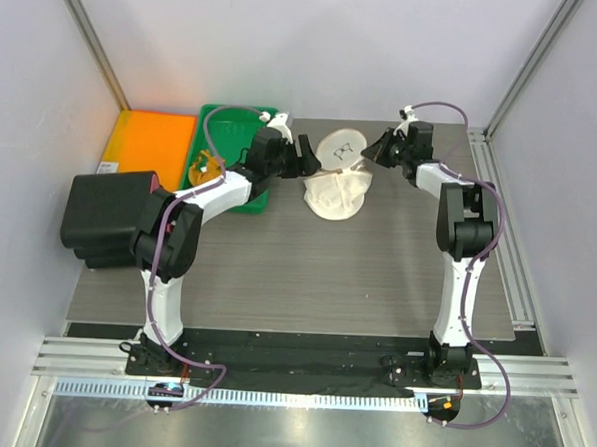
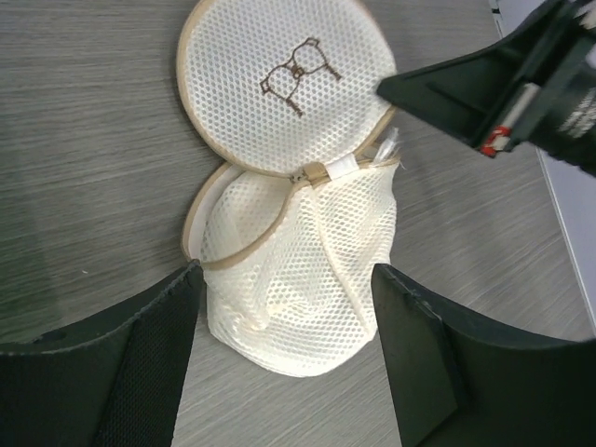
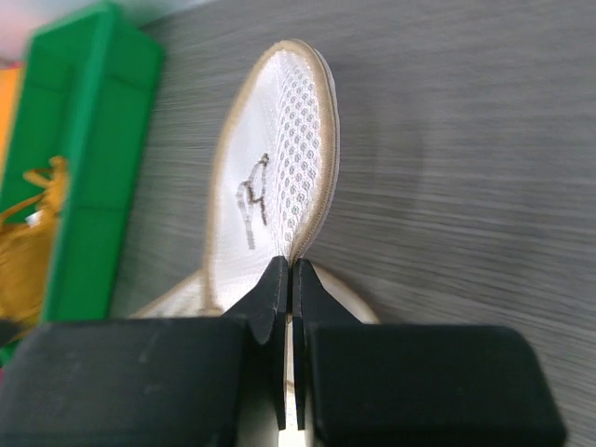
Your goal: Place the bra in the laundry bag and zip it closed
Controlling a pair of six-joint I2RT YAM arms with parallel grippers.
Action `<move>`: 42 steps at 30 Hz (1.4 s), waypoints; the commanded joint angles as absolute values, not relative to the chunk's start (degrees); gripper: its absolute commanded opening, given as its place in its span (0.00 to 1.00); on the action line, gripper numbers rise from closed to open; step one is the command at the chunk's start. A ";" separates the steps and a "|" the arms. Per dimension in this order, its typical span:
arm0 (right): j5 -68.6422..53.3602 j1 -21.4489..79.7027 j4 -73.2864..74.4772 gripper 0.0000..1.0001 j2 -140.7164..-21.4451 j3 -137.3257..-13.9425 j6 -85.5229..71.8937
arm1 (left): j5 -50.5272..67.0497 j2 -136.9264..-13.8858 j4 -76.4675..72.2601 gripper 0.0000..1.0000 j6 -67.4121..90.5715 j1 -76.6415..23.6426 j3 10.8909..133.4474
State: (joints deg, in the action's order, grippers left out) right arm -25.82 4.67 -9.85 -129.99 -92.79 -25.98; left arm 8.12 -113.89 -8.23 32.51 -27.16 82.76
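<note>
Step in hand: opening bag; bra not yet loaded.
Laundry bag (image 1: 334,193) mid-table, lid (image 1: 343,148) flipped up at its 12 o'clock.
Right jaws closed, pinching lid rim.
Left jaws spread wide, straddling bag body, gripping nothing.
Bra (image 1: 205,165) in green bin (image 1: 234,110), 9 o'clock of bag.
Next, likely: left jaws close on bag while right holds lid clear.

Open laundry bag (image 2: 298,289) — bra (image 1: 206,166) apart

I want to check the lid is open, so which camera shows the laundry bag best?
Left wrist view: the laundry bag fills the frame, lid flipped open. The top view shows it small; the right wrist view shows mainly the lid edge-on, pinched in the right claw.
</note>
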 commanded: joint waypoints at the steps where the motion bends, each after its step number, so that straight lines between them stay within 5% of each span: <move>1: -36.47 4.83 -24.33 0.01 -121.38 -89.57 -24.26 | 9.66 -113.99 -20.29 0.77 27.78 -27.33 80.95; 10: -43.83 3.87 -38.29 0.01 -119.43 -78.92 -30.49 | 12.38 -116.19 -24.15 0.95 27.59 -25.67 82.44; 16: -48.33 2.64 -50.34 0.01 -119.62 -76.65 -39.10 | 24.18 -122.26 -21.71 0.85 32.17 -23.47 89.65; 24: -51.59 2.55 -49.12 0.01 -117.51 -75.50 -36.91 | 27.05 -123.30 -17.68 0.91 29.62 -22.24 92.19; 31: -57.03 2.11 -60.20 0.01 -119.70 -75.23 -46.31 | 32.43 -127.44 -16.17 0.86 31.99 -20.22 96.50; 42: -60.82 1.67 -72.16 0.01 -121.73 -75.50 -57.74 | 39.45 -130.60 -26.69 0.90 41.54 -18.90 95.98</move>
